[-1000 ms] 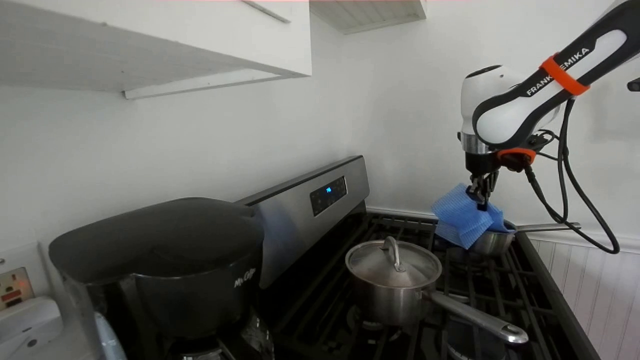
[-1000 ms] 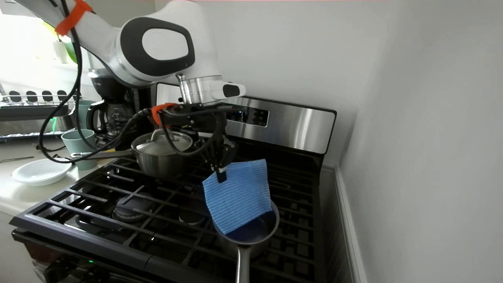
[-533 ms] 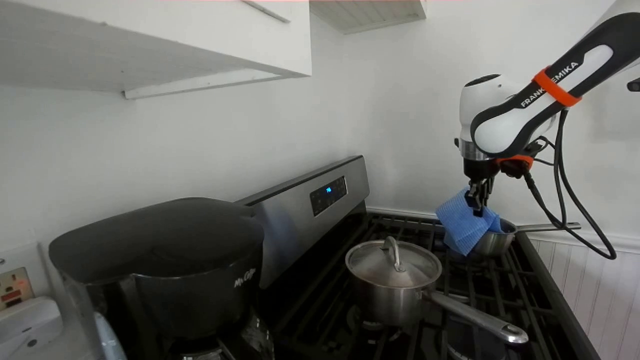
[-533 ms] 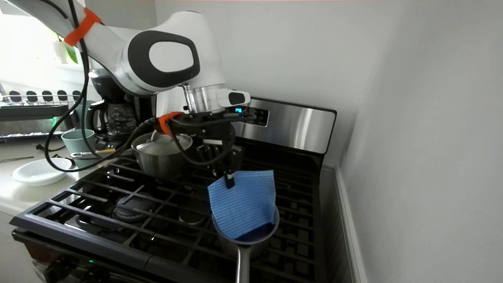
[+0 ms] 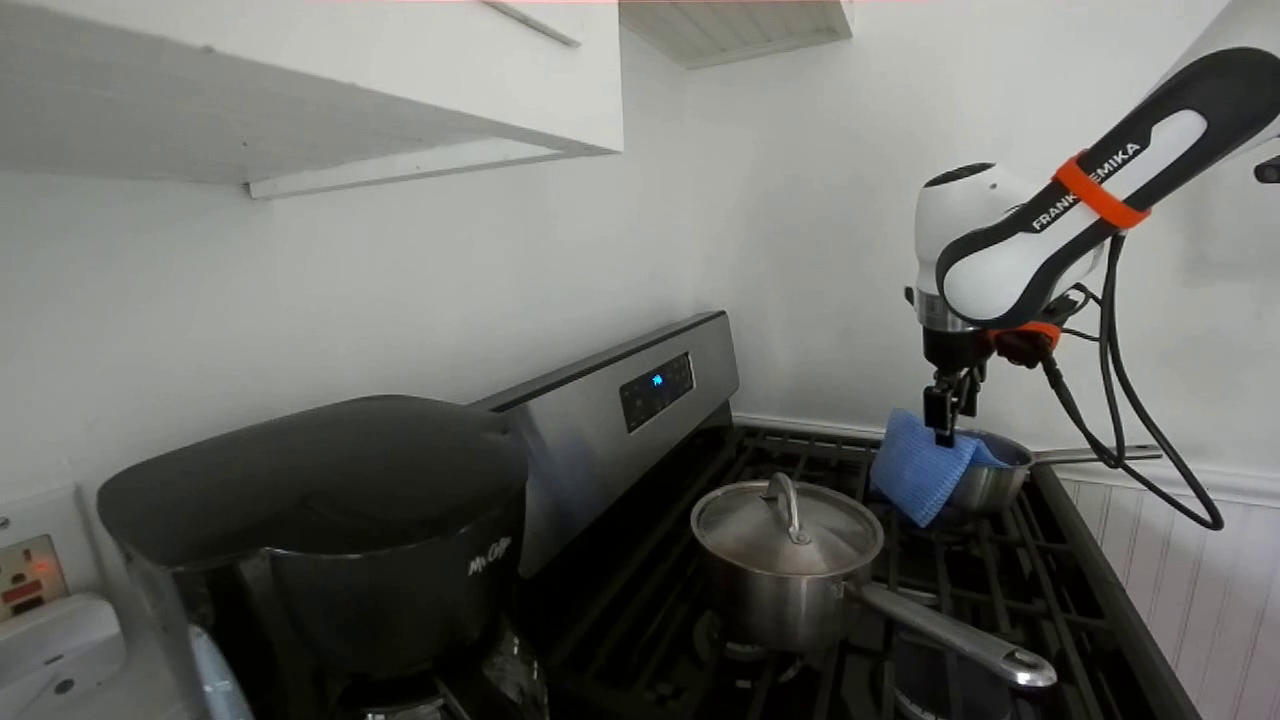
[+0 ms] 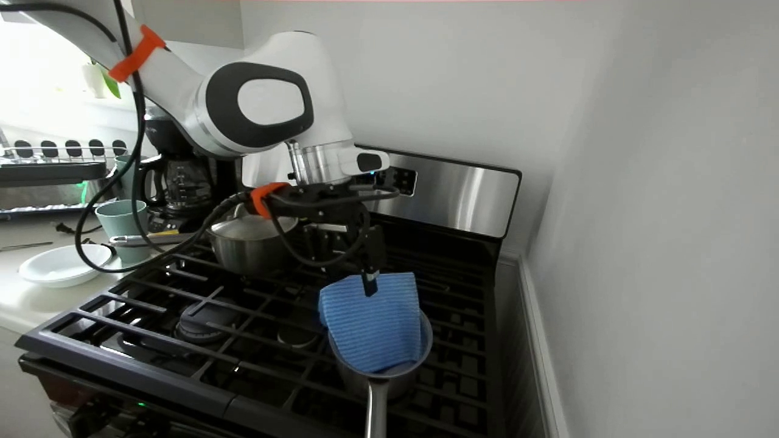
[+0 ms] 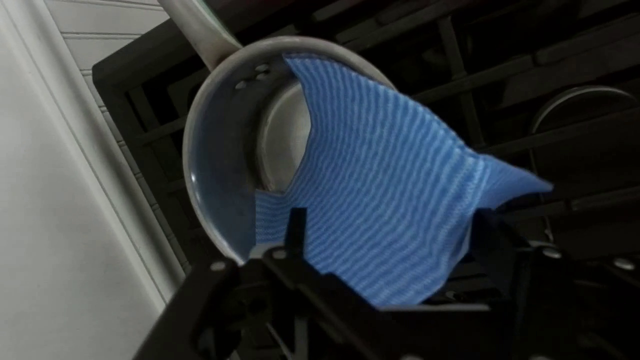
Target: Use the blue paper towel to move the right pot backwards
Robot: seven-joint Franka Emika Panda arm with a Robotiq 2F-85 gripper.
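The blue paper towel (image 7: 370, 140) is draped over the rim of the right pot (image 7: 215, 140), part inside it and part hanging outside over the grates. This pot is open-topped steel; in both exterior views it stands on the stove's right side, its handle towards the front edge. Just above the towel, my gripper (image 7: 390, 212) is open, its fingers (image 7: 296, 230) wide apart, and the cloth lies loose beneath them. In an exterior view the gripper (image 5: 955, 428) points straight down over the towel (image 5: 920, 470). Whether a fingertip brushes the cloth cannot be made out.
A lidded steel pot (image 5: 790, 600) stands on the left burners, its handle pointing forward and to the left. Behind the grates rises the stove's back panel (image 6: 462, 194). A wall (image 6: 639, 243) runs along the right side. The coffee maker (image 5: 320, 520) and a white bowl (image 6: 64, 266) are on the left.
My gripper has moved down and its jaws have spread, letting go of the towel. The towel has sunk and now slumps over the pot's rim. Both pots stand where they were.
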